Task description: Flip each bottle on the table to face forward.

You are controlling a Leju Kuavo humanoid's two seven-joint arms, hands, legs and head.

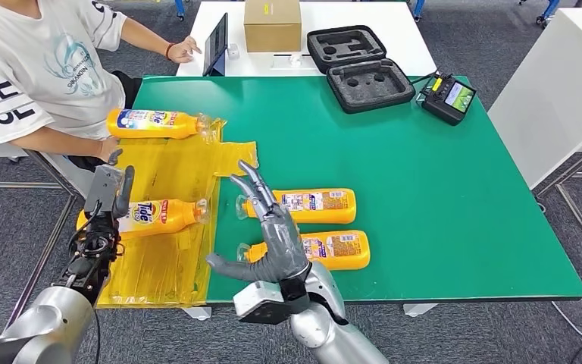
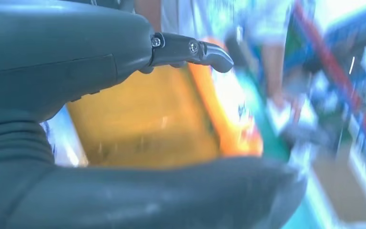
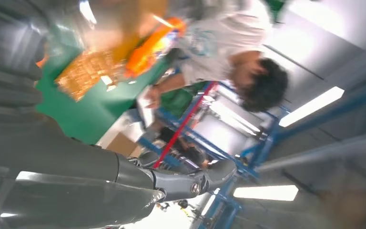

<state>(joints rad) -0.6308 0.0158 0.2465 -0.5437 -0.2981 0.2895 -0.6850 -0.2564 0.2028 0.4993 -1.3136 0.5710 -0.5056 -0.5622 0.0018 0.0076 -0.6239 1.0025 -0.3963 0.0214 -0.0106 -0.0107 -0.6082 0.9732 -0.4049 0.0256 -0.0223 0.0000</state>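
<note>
Left hand (image 1: 110, 199) hovers open by the near-left bottle (image 1: 155, 215) on the yellow sheet (image 1: 167, 258); right hand (image 1: 273, 235) hovers open, fingers spread, above two right bottles (image 1: 326, 227).

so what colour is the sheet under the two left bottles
Yellow, a crinkled plastic sheet; clearest in the head view.

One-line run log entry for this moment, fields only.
left hand: open by front-facing orange Tide bottle on yellow plastic sheet | right hand: open above two back-facing orange bottles on green table
</note>
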